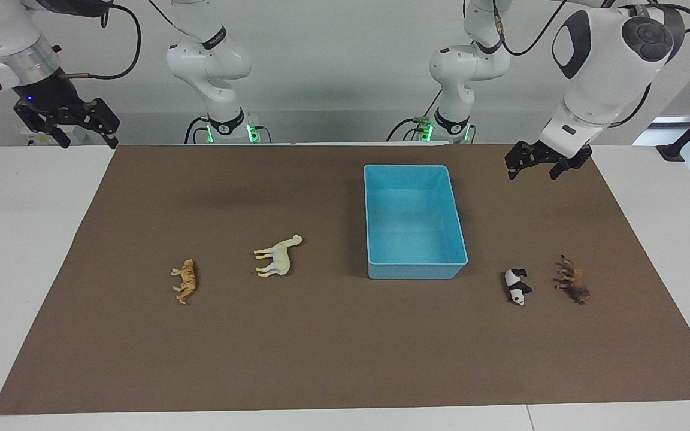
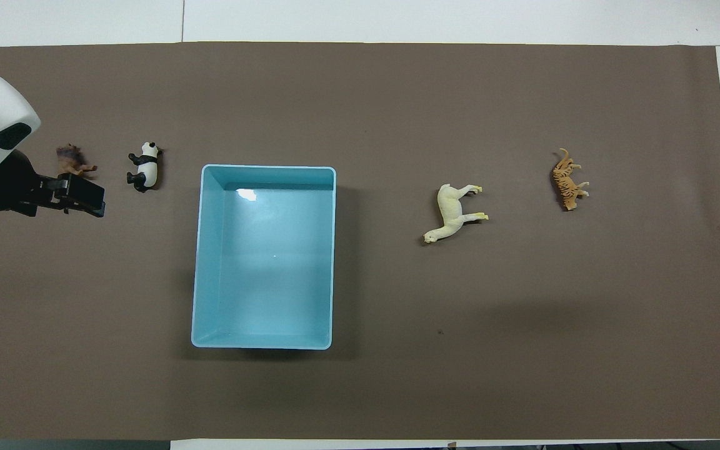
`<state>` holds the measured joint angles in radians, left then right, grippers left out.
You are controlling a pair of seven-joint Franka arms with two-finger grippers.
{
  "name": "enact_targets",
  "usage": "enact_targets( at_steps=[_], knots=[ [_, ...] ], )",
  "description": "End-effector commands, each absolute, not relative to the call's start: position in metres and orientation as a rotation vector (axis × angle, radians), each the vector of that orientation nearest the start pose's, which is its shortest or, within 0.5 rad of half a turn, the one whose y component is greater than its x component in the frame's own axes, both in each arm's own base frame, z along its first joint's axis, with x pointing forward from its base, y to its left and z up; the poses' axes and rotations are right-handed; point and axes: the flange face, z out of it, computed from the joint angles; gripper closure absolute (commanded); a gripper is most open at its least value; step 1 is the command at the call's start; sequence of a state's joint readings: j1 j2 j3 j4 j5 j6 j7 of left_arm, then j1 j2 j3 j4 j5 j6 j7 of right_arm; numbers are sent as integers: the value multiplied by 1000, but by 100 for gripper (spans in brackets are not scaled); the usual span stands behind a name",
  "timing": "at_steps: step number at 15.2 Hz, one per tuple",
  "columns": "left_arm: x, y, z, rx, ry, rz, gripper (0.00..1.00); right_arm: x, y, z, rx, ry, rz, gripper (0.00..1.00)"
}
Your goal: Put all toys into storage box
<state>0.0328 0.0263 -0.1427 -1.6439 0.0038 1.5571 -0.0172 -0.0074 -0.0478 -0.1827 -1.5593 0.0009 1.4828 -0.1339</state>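
Nearest the robots, both tools hang in the air. The left tool (image 1: 539, 163) is raised over the brown mat (image 1: 345, 359) at the left arm's end of the desk (image 1: 15, 239), its fingers spread apart and gripping nothing; in the overhead view its tip (image 2: 79, 195) overlaps the lion, but the facing view shows it well above the mat and apart from every toy. The right tool (image 1: 69, 123) waits high at the right arm's end, released and empty.

Next comes the light blue storage box (image 1: 375, 215), standing on the mat toward the left arm's end of the middle, with nothing in it.

Farther from the robots, the four figurines all lie on their sides on the mat, outside the box. The cream-white llama (image 1: 278, 256) lies beside the box's farther corner toward the right arm's end, and the orange striped tiger (image 1: 186, 280) lies a little farther out toward that same end. Toward the left arm's end, the black-and-white panda (image 1: 517, 286) lies near the box's farther corner, with the brown dark-maned lion (image 1: 572, 280) just beside it, closer to the mat's edge.
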Motion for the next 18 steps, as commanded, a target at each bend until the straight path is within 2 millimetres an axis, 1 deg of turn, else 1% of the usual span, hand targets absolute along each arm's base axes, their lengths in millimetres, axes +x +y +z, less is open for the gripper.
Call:
enact_targets(
  at_steps=[1, 4, 7, 8, 9, 10, 11, 12, 13, 14, 15, 17, 18],
  knots=[
    [545, -57, 577, -3136, 139, 179, 0, 515, -104, 651, -3104, 113, 39, 0],
    [545, -62, 578, -3133, 161, 169, 0, 515, -104, 651, -3105, 118, 39, 0],
    [546, -49, 578, -3135, 125, 171, 0, 514, -106, 650, -3107, 114, 44, 0],
    [546, -51, 577, -3135, 120, 171, 0, 514, -107, 648, -3109, 115, 38, 0],
    [546, -49, 577, -3135, 120, 169, 0, 517, -102, 646, -3114, 108, 20, 0],
    [548, -50, 578, -3137, 122, 143, 0, 519, -99, 641, -3117, 102, 2, 0],
    [554, -48, 579, -3142, 113, 78, 0, 516, -96, 634, -3115, 97, 13, 0],
    [555, -45, 577, -3143, 110, 63, 0, 514, -91, 620, -3111, 85, 41, 0],
    [558, -35, 573, -3145, 86, 68, 0, 513, -78, 605, -3111, 49, 35, 0],
    [562, -31, 567, -3146, 81, 70, 0, 515, -65, 587, -3111, 33, 28, 0],
    [567, -31, 559, -3147, 84, 87, 0, 517, -60, 570, -3111, 38, 29, 0],
    [573, -30, 553, -3150, 86, 68, 0, 527, -42, 533, -3116, 26, 21, 0],
    [580, -29, 545, -3153, 81, 51, 0, 532, -41, 514, -3119, 27, 11, 0]
  ],
)
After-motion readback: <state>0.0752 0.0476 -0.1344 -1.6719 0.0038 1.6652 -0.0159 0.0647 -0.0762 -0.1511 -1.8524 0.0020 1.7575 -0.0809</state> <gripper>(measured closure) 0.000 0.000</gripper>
